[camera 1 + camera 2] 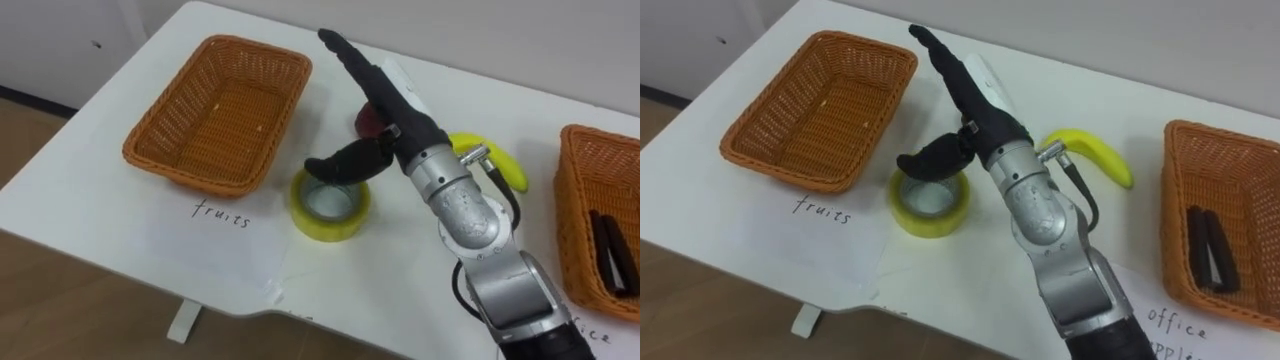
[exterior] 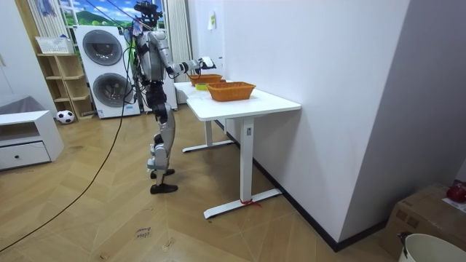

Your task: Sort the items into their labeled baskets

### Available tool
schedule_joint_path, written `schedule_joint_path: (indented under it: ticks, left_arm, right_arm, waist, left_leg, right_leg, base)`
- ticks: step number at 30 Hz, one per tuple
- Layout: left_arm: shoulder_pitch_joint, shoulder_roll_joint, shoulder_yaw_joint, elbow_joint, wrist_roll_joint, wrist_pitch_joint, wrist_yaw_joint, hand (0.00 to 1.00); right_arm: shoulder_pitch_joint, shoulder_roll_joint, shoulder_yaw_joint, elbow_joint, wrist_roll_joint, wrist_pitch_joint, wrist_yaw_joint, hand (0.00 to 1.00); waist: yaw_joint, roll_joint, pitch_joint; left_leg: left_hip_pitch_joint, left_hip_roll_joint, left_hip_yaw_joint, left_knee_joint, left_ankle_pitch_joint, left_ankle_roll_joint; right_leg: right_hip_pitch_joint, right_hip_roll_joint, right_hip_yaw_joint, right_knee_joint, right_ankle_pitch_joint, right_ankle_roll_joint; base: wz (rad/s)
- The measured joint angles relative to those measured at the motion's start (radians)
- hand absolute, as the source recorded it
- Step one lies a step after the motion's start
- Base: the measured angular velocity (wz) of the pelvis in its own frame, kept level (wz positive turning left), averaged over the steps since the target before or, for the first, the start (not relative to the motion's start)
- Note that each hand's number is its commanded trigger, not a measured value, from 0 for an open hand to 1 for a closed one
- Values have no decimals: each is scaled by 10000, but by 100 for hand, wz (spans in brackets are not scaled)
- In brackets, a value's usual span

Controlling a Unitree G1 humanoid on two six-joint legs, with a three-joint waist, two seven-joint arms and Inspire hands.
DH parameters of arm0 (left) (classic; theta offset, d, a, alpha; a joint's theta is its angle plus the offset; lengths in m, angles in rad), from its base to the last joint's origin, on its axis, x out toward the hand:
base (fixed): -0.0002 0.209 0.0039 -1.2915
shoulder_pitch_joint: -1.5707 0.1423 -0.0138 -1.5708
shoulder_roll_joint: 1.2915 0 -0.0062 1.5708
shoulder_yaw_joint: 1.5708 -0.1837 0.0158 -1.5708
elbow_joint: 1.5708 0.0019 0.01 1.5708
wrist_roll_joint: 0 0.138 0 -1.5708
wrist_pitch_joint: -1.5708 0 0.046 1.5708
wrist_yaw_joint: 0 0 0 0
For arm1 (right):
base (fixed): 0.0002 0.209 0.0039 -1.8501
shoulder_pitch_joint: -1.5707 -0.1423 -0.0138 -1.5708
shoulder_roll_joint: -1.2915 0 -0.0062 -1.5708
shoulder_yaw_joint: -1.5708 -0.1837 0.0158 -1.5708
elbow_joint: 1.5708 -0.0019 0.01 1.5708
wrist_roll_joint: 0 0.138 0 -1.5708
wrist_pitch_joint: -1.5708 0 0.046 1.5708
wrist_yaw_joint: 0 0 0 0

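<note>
White desk (image 1: 120, 230) by a pale wall, with the humanoid standing at its long side: its right robot hand (image 1: 392, 105) reaches out flat, fingers straight and thumb spread, holding nothing, directly above a yellow tape roll (image 1: 330, 230). The roll, likely the next item to pick up, belongs in the office basket (image 1: 578, 225) well to the hand's right (two dark markers (image 1: 610, 250) lie in it). A clean pickup would mean lowering the hand, closing thumb and fingers across the ring's wall, then lifting clear before swinging right. A banana (image 1: 510, 168) lies just right of the wrist, across that path, so the carry should pass above it. A red fruit (image 1: 365, 122) sits partly hidden under the fingers; the empty fruit basket (image 1: 180, 170) waits to the hand's left.
</note>
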Motion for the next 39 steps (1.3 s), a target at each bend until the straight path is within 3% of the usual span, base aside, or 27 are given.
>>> schedule_joint_path:
  ticks: [13, 14, 29, 39]
  left_arm:
    - [-117, 47, -15, 70, 1, -4, -118, 0]
    - [-151, 49, -16, 70, -2, -3, -104, 0]
    - [-297, 60, -35, 392, -214, 23, -50, 0]
    - [-285, 67, -26, 395, -216, 94, -53, 0]
  right_arm:
    - [-160, -178, 325, 267, 14, -190, -78, 0]
    - [-159, -232, 434, 457, 55, -185, -41, 0]
    - [-159, -476, 574, 1238, 153, -150, 820, 0]
    - [-159, -489, 573, 1243, 154, 240, 1359, 0]
  waist:
    - [-48, 101, 83]
    - [-50, 52, 50]
    - [-83, 33, 35]
    - [-83, 26, 30]
  left_leg:
    - [-32, -11, -32, 4, 10, 17]
    - [-70, -11, -50, 8, 10, 17]
    - [-138, -26, -166, 18, 28, 23]
    - [-137, -27, -153, 35, 35, 22]
  right_leg:
    - [25, 3, -25, 1, 0, 1]
    - [3, 3, -26, 1, 0, 1]
    - [-89, -20, -119, 0, 0, 1]
    - [-88, -23, -98, 2, 0, 1]
  base:
    - [0]
    - [4]
    - [2]
    - [0]
